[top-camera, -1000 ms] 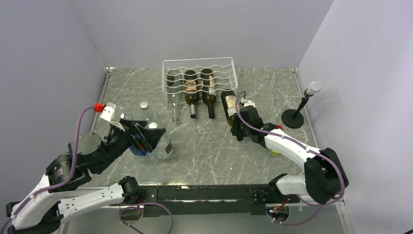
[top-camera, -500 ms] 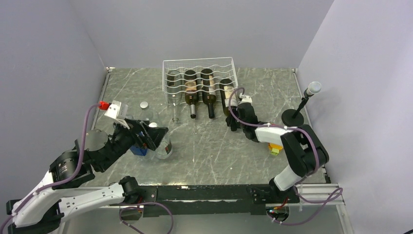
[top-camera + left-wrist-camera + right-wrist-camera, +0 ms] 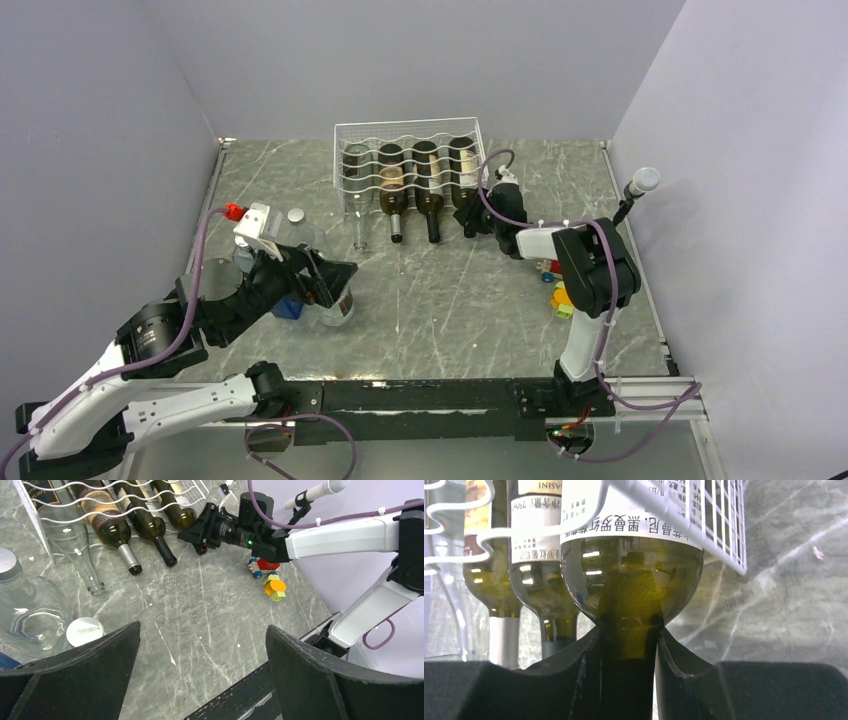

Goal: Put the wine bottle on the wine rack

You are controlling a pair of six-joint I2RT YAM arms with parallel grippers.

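Observation:
The white wire wine rack (image 3: 408, 138) stands at the back middle of the table. My right gripper (image 3: 478, 217) is shut on the neck of a dark green wine bottle (image 3: 464, 172) with a white label; the bottle body lies in the rack's rightmost cradle. In the right wrist view the bottle (image 3: 631, 575) fills the centre, my fingers (image 3: 579, 675) pressed on both sides of its neck. Two other dark bottles (image 3: 428, 180) and a clear one (image 3: 356, 190) lie in the rack. My left gripper (image 3: 335, 283) is open and empty at the front left.
Clear glass bottles (image 3: 338, 305) with silver caps stand by my left gripper, with a blue object (image 3: 288, 308). Small coloured toy blocks (image 3: 560, 297) lie at the right. A microphone on a stand (image 3: 640, 185) is at the far right.
My right gripper has pushed the wine bottle away from me, from the table in front of the rack into the rightmost cradle. My left arm has shifted slightly right.

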